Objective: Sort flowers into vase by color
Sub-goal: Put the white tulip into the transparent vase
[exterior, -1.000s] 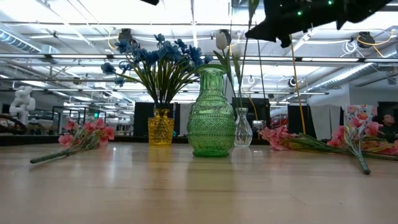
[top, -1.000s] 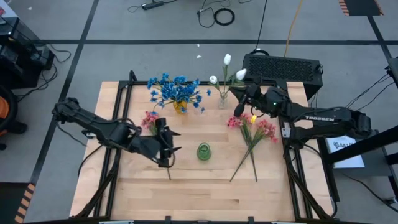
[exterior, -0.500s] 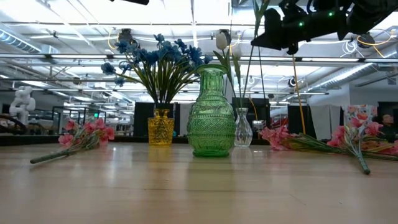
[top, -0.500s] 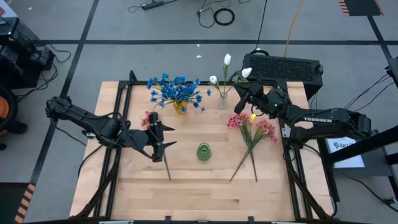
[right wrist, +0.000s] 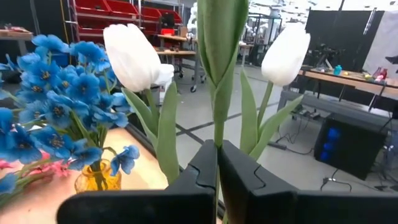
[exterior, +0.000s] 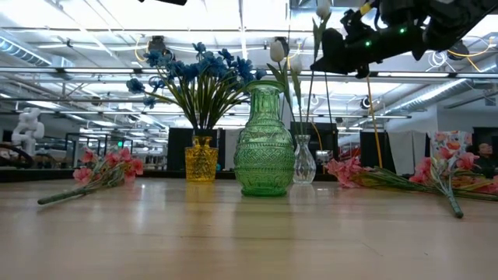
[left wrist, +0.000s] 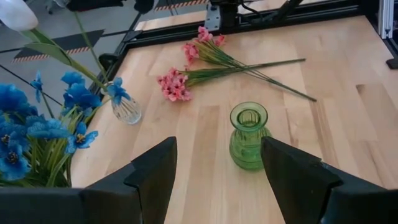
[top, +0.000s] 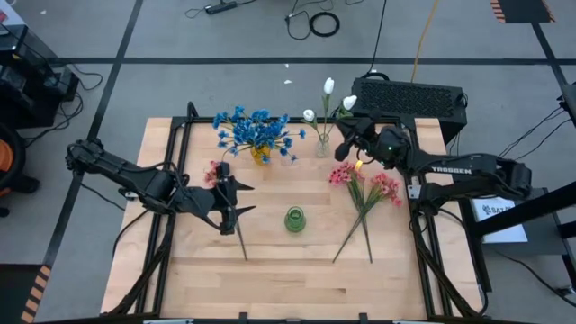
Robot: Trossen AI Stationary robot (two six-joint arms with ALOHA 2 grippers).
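Observation:
My right gripper (top: 346, 146) (right wrist: 217, 154) is shut on a white tulip sprig (top: 349, 103), high beside the small clear vase (top: 322, 146) at the far middle of the table. That vase holds two white tulips (right wrist: 132, 56). Blue flowers (top: 256, 130) stand in a yellow vase (exterior: 201, 159). A green vase (top: 295, 219) stands empty-mouthed in the table's middle. Pink sprigs (top: 364, 189) lie flat on the right; another pink sprig (top: 216, 173) lies on the left. My left gripper (top: 238, 194) (left wrist: 217, 152) is open, hovering over that left sprig's stem. My right gripper pinches the white tulip's green stem (right wrist: 217, 134) between its two fingers, below the leaves. The fingers come level, from the table's right, across the stem. The sprig stands about upright, with the bud (exterior: 323, 9) above the fingers and the lower stem (exterior: 310, 109) reaching down toward the clear vase.
A black box (top: 409, 97) sits past the table's far right corner. The three vases stand close together across the middle. The near half of the wooden table (top: 288, 279) holds only the ends of the pink stems.
My right gripper has come down and shifted a little toward the table's far edge, bringing the upright tulip closer to the clear vase; its bud now shows at the top of the low view. My left gripper drew back toward the left and far edge, then stayed still, open.

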